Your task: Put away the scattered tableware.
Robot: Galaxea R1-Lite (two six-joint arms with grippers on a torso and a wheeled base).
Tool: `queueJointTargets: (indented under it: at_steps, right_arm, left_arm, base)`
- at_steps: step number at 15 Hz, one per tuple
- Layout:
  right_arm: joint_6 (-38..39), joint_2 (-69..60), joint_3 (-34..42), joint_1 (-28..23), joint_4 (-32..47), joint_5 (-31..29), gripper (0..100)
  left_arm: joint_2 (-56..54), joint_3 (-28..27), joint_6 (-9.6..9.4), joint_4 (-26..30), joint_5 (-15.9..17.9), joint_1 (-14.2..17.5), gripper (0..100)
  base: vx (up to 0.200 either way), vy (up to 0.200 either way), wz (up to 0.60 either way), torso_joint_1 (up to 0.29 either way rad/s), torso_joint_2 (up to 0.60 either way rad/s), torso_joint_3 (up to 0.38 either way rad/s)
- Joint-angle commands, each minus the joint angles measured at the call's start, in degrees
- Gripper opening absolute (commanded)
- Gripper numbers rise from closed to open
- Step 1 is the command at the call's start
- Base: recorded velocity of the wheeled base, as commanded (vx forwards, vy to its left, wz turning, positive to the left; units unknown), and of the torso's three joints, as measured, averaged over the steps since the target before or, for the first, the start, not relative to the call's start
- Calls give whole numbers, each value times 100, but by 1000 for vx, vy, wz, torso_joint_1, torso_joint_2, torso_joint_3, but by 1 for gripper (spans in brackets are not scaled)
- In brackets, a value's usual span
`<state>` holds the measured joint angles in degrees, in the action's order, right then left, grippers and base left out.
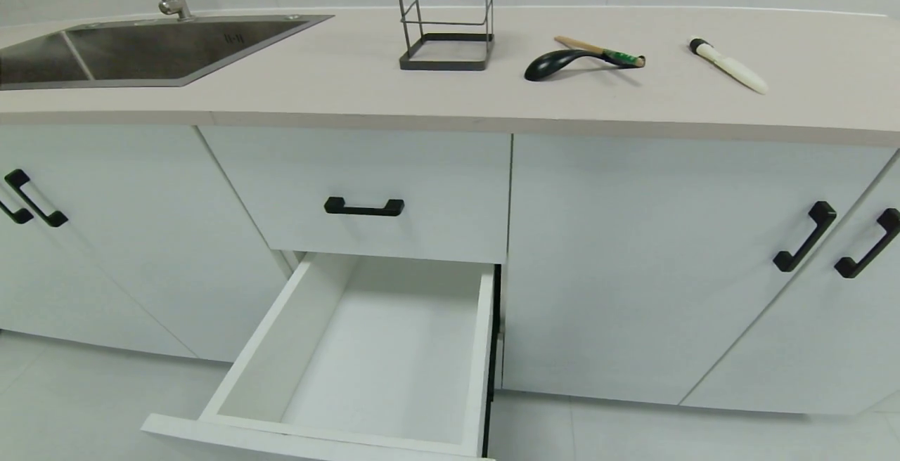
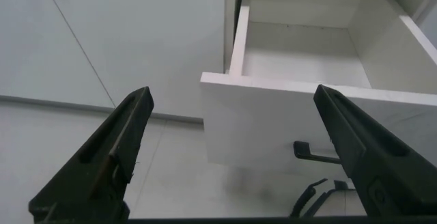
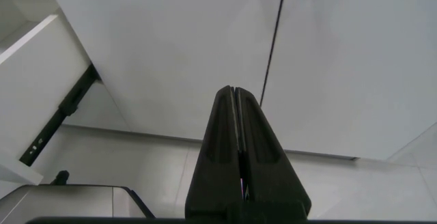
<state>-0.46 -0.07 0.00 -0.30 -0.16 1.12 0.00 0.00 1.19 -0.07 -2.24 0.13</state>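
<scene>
spoon [image 1: 562, 64] and white tool [image 1: 731, 67] lie up on the bench [image 1: 316, 88], right side, spoon handle pointing right, well above both claws down by the open drawer [image 1: 484, 348]: left claw [image 2: 232, 93] spread wide, right claw [image 3: 233, 98] pressed together, so i'd guess the right arm's nearer.

The head camera looks down on the worktop [image 1: 316, 92] and the open drawer [image 1: 380, 355]. Both wrist cameras sit low. The left one faces that drawer's front past the left hand [image 2: 232, 91], and the right one faces the cabinet doors [image 3: 171, 53].

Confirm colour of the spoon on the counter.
Black. The spoon shows best in the head view, right of the wire rack.
</scene>
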Motion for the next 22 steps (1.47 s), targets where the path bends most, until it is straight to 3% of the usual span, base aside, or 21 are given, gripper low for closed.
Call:
queueJointTargets:
  at_steps: [1, 4, 11, 16, 22]
  right_arm:
    - [-6, 7, 0, 4, -2, 2, 0]
    - [-15, 7, 0, 4, -2, 11, 0]
    - [-24, 16, 0, 4, -2, 11, 0]
    - [2, 7, 0, 4, -2, -7, 0]
    - [2, 7, 0, 4, -2, -7, 0]
  left_arm:
    - [0, 0, -5, -1, -4, 4, 100]
    - [0, 0, 4, -1, -4, 4, 100]
    - [0, 0, 4, -1, -4, 4, 100]
    - [0, 0, 83, -19, -4, 4, 100]
    - [0, 0, 83, -19, -4, 4, 100]
  base:
    - [0, 0, 0, 0, 0, 0]
    - [0, 0, 0, 0, 0, 0]
    - [0, 0, 600, 3, 4, 2]
    - [0, 0, 0, 0, 0, 0]
    - [200, 0, 0, 4, 3, 2]
